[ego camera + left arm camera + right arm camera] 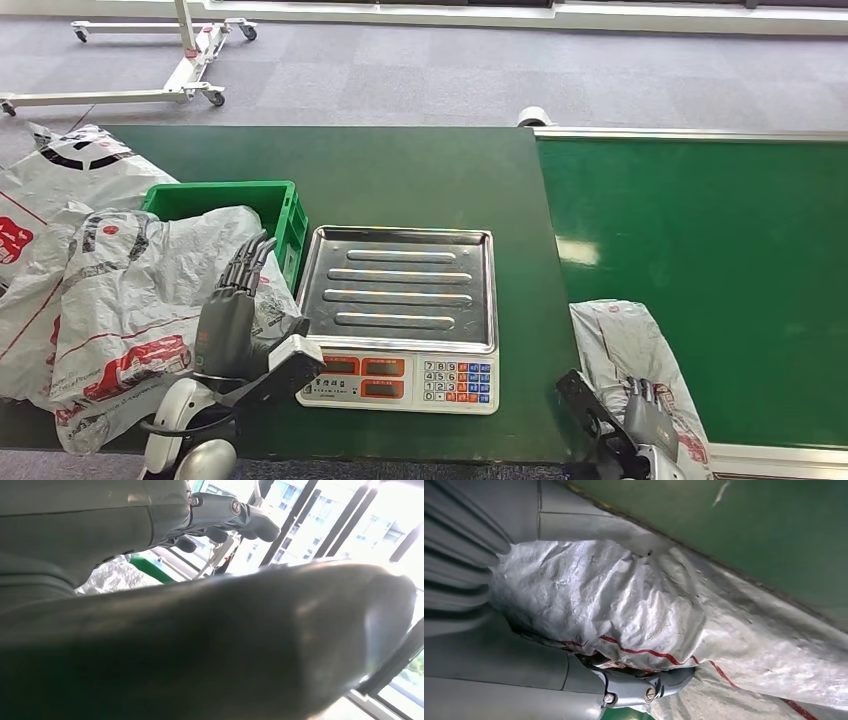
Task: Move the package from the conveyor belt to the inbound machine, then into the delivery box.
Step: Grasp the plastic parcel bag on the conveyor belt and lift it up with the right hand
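Observation:
A crumpled grey-white package point(625, 335) with red print lies at the near edge of the green conveyor belt point(700, 240). My right hand point(638, 422) is at its near end. In the right wrist view the package point(624, 600) bulges out of the palm, with a dark finger point(646, 686) stretched out along it. The inbound machine point(405, 300), a scale with a bare steel pan and a keypad, sits on the dark table to the left of the belt. My left hand point(235, 315) stands upright beside the scale's near left corner, its fingers point(235, 515) straight and holding nothing.
A green delivery box point(262, 205) stands left of the scale, with grey packages point(120, 290) piled in and around it, behind my left hand. A white wheeled frame point(180, 60) stands on the carpet beyond the table.

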